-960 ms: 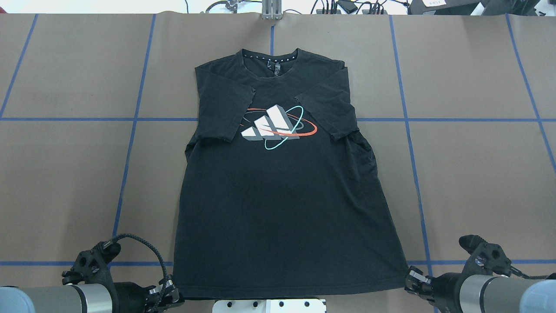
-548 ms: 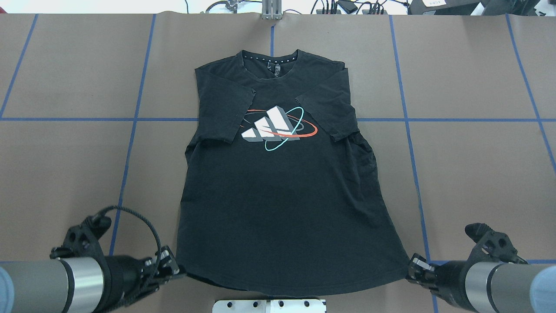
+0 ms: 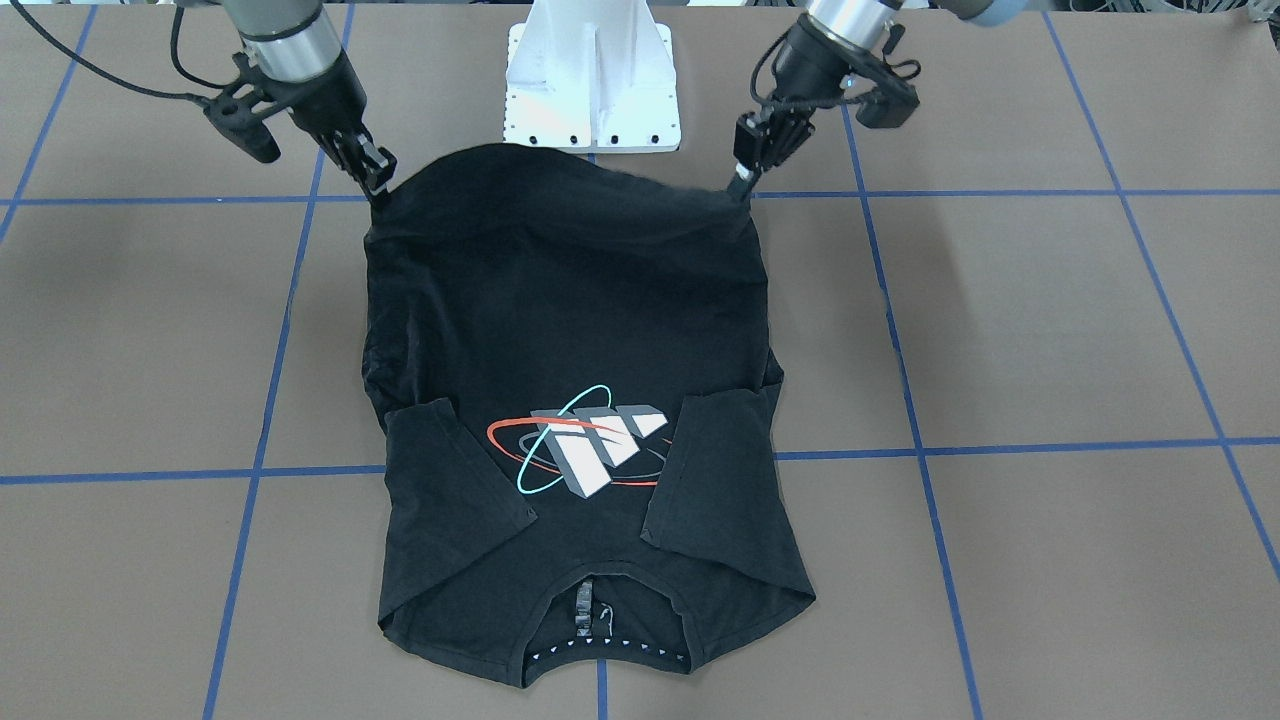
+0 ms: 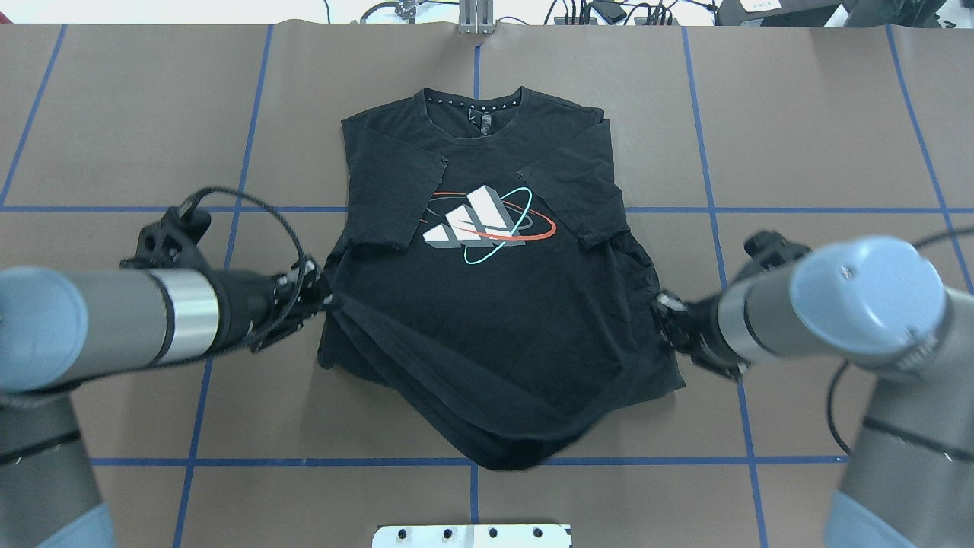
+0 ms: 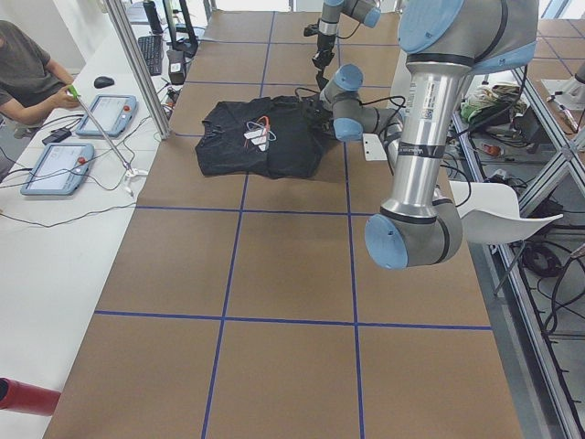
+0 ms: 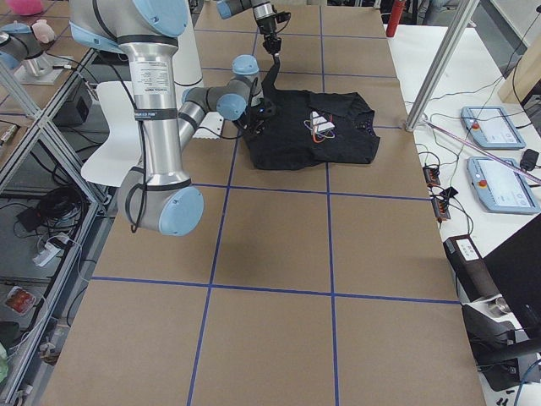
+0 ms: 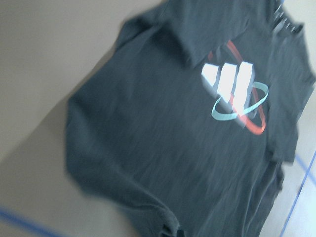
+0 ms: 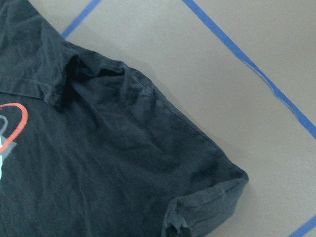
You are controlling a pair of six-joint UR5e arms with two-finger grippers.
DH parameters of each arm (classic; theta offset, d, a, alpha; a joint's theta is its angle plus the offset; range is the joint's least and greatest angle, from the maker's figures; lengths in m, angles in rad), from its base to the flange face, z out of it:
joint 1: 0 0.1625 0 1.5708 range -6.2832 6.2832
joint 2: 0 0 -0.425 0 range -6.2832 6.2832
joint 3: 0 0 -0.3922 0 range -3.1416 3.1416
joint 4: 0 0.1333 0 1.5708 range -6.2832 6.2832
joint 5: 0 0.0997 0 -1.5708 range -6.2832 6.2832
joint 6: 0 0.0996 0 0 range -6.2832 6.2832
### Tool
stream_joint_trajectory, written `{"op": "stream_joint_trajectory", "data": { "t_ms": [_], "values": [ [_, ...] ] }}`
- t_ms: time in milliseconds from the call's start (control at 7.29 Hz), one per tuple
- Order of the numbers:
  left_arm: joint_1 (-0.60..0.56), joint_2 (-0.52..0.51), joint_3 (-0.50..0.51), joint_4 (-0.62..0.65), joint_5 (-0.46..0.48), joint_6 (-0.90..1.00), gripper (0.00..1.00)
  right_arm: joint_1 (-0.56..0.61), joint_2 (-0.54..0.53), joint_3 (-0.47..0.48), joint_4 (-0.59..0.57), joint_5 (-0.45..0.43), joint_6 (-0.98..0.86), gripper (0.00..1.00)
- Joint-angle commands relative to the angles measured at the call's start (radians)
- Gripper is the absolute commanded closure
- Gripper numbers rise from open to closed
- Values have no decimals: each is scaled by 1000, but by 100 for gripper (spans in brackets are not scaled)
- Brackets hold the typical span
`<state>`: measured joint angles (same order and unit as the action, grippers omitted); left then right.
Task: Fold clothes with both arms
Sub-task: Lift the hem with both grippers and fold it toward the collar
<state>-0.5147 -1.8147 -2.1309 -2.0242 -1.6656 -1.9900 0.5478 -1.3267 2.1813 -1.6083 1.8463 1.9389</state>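
The black T-shirt (image 4: 487, 335) lies front up on the brown table, collar at the far side and both sleeves folded in beside the white, red and teal logo (image 4: 481, 222). My left gripper (image 4: 324, 300) is shut on the hem's left corner. The right gripper (image 4: 660, 310) is shut on the hem's right corner. Both corners are held above the table, and the hem sags between them toward the near edge. In the front-facing view the T-shirt (image 3: 570, 300) hangs from the left gripper (image 3: 742, 186) and the right gripper (image 3: 380, 190). Both wrist views show black cloth, part of the logo and the taped table.
The white pedestal base (image 4: 472, 534) sits at the near edge, just behind the sagging hem. Blue tape lines (image 4: 228, 208) grid the table. Cables (image 4: 609, 11) lie past the far edge. A seated person (image 5: 23, 69) and two tablets (image 5: 57, 169) are on a side bench.
Both grippers have moved from the near edge toward the table's middle and risen, carrying the hem corners with them. The lower shirt has lifted and now sags in the middle.
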Motion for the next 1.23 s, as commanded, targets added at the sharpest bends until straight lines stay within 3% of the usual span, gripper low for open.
{"op": "stream_joint_trajectory", "data": {
  "t_ms": [0, 411, 685, 960, 1097],
  "values": [
    [-166, -92, 176, -20, -25, 87, 100, 194, 197, -223, -104, 83, -186, 100],
    [-261, -124, 409, -212, -32, 146, 100, 329, 360, -479, -102, 86, -308, 100],
    [-295, -207, 546, -237, -33, 177, 100, 333, 481, -688, -82, 76, -317, 100],
    [-315, -282, 749, -369, -28, 197, 100, 333, 507, -838, 98, 70, -301, 100],
    [-323, -341, 860, -431, -26, 200, 89, 331, 556, -898, 99, 70, -302, 100]
  ]
}}
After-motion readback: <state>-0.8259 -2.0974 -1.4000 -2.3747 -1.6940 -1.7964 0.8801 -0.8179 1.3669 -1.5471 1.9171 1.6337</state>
